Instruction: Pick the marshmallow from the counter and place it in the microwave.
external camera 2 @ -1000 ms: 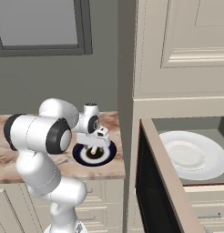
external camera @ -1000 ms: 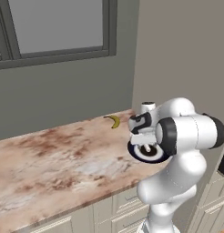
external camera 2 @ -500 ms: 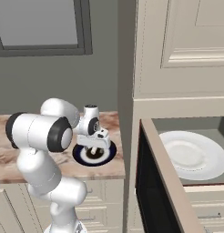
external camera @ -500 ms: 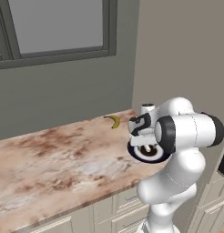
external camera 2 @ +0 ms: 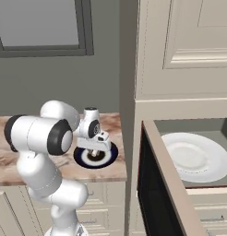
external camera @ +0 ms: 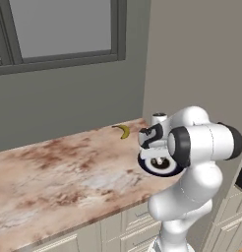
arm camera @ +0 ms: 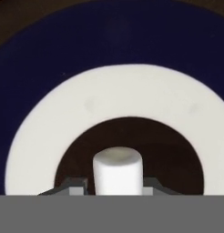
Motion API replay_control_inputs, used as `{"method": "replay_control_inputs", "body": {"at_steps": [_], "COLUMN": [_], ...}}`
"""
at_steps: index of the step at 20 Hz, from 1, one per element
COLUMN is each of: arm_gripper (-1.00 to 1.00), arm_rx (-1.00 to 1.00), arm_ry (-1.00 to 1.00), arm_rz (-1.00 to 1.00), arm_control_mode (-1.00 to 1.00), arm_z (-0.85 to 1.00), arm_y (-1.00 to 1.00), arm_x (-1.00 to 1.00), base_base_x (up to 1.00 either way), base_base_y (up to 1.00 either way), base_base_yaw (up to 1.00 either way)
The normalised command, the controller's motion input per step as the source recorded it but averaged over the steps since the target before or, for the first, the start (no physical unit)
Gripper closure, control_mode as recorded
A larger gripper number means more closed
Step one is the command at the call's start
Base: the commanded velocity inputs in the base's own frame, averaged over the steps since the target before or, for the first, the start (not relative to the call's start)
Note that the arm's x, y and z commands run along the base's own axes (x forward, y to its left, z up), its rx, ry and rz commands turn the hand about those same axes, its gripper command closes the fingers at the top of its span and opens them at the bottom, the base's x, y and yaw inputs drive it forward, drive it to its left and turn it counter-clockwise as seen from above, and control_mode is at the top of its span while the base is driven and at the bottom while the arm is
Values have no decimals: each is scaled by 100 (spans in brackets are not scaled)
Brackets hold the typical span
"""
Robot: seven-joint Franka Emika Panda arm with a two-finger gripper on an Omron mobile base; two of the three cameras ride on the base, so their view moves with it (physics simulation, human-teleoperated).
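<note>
The marshmallow (arm camera: 117,170), a small white cylinder, lies on its side in the dark centre of the dark-blue-and-white bowl (arm camera: 109,45). My gripper (arm camera: 116,187) points straight down into the bowl, its two dark fingertips (arm camera: 77,185) pressed against the marshmallow's sides, shut on it. In the base views the hand hangs over the bowl (external camera: 160,167) at the right end of the counter (external camera: 59,172), and the gripper (external camera 2: 94,150) dips into the bowl (external camera 2: 108,157). The microwave (external camera 2: 180,126) stands open to the right, its white round plate (external camera 2: 196,156) bare.
A yellow banana (external camera: 124,131) lies near the wall behind the bowl. The microwave's dark glass door (external camera 2: 150,189) swings out toward me beside the counter's end. Cream cupboards (external camera 2: 184,46) rise above the microwave. A window (external camera: 59,29) sits over the counter.
The jaws have closed from wide open onto the marshmallow. The arm and the bowl have hardly moved.
</note>
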Motion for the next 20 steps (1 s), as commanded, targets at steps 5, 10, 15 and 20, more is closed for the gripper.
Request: {"method": "replay_control_inputs", "body": {"at_steps": [5,10,15,20], "arm_gripper": [100,100,100,100], "arm_rx": [4,9,4,1], "arm_ry": [-6,-8,-20,-8], "arm_rz": [1,13,7,0], "arm_control_mode": [-100,-100,-100,-100], "arm_z": [24,100,100,81], "arm_y": [0,18,3,0], "arm_x": [0,-56,-100,-100], "base_base_x": [0,0,0,0], "base_base_y": [0,0,0,0], "base_base_yaw": [0,0,0,0]}}
